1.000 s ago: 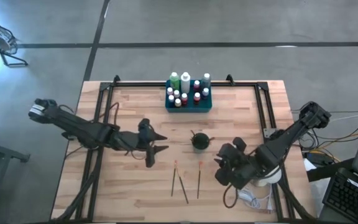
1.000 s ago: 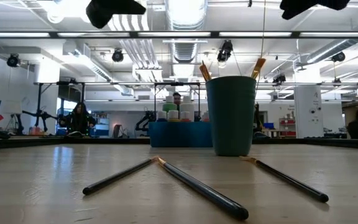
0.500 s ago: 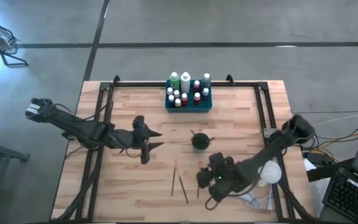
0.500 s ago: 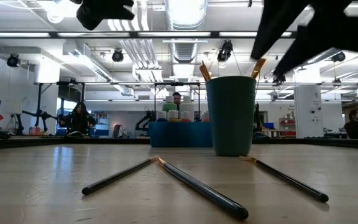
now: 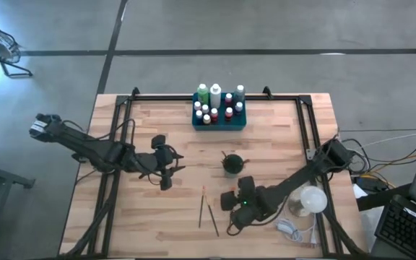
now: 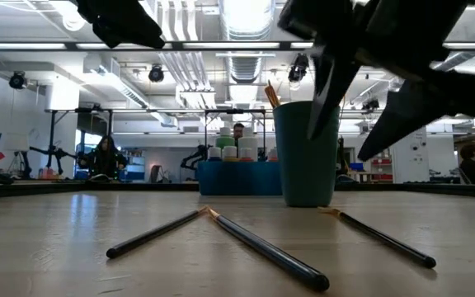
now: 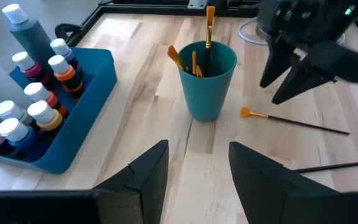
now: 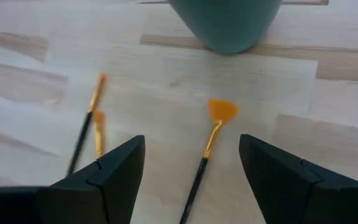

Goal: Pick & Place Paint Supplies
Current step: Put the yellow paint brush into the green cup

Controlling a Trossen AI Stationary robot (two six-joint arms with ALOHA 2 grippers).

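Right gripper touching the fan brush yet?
Apart. In the right wrist view the fan brush lies on the table between the open fingers of the right gripper, wood visible on both sides.

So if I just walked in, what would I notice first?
Probably the right gripper, its fingers wide open right over a fan paintbrush lying on the wooden table near the dark green cup, which has brushes standing in it. Then the teal tray packed with white-capped paint bottles at the table's far edge.
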